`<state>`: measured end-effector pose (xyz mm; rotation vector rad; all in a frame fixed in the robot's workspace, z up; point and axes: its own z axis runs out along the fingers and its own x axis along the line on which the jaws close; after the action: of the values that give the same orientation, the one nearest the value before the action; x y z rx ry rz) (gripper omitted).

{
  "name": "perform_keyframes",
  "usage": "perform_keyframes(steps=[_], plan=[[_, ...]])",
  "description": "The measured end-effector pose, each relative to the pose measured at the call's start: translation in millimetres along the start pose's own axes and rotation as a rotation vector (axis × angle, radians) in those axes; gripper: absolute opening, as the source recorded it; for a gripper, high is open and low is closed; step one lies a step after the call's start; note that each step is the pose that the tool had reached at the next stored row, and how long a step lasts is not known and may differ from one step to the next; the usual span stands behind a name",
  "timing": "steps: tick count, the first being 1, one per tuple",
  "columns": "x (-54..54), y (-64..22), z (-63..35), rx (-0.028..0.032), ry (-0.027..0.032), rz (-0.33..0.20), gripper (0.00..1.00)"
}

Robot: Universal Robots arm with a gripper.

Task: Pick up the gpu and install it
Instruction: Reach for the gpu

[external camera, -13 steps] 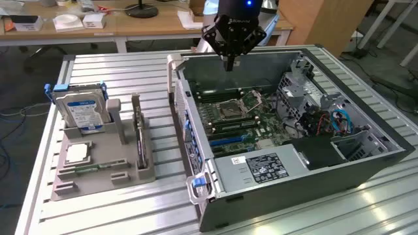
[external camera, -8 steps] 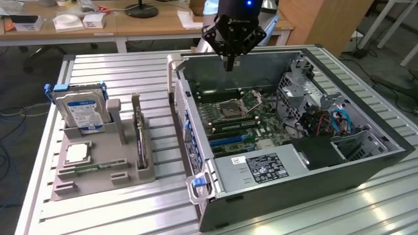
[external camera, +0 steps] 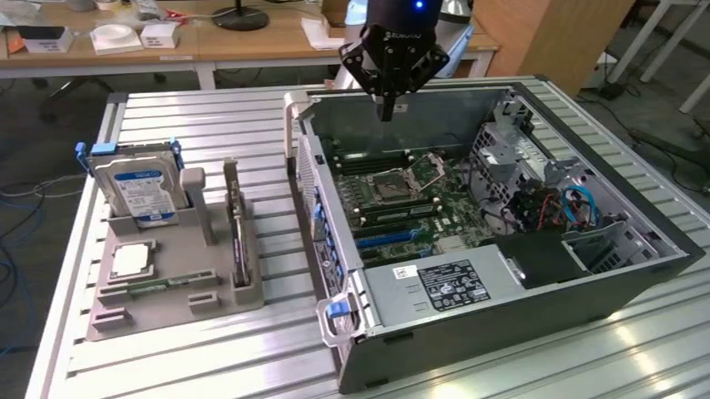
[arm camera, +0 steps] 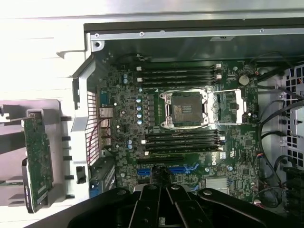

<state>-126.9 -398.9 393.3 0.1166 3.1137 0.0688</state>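
- Pincer [external camera: 387,110] is hovering above the far rim of the open case [external camera: 521,332], with its fingers pressed together and carrying nothing.
- Gpu [external camera: 235,223] is standing on edge in a slot of the grey holder [external camera: 166,309] on the tabletop [external camera: 199,112]. It is sitting at the exterior view's left of the case, well apart from the pincer, and is not yet picked up.
- Hard drive [external camera: 139,189] and cpu chip [external camera: 133,259] are sitting in the same holder near the gpu.
- Judging the step in hand as the reach for the gpu. Doing it well is meaning:
  - spreading the fingers before descending
  - pinching the card's top edge across its thin faces
  - centring the grip along its length so it is not swinging
  - lifting straight up, clear of the slot walls
- Risk I am seeing: clipping the case wall or the hard drive while crossing over.
- Writing: the white lettering on the pincer body is reading ROBOTIQ; the blue-white drive label and the black sticker [external camera: 450,283] inside the case are both reading too blurred. The pincer's brand is legible.
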Motion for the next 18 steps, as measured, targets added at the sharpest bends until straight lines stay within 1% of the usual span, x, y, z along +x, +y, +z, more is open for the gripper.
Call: perform_keyframes(steps=[14, 18], plan=[[16.9, -1.2, -0.4, -0.0001, 0.0000, 0.000, 0.10], [23.1, -1.7, -0.6, -0.0001, 0.0000, 0.000, 0.10]])
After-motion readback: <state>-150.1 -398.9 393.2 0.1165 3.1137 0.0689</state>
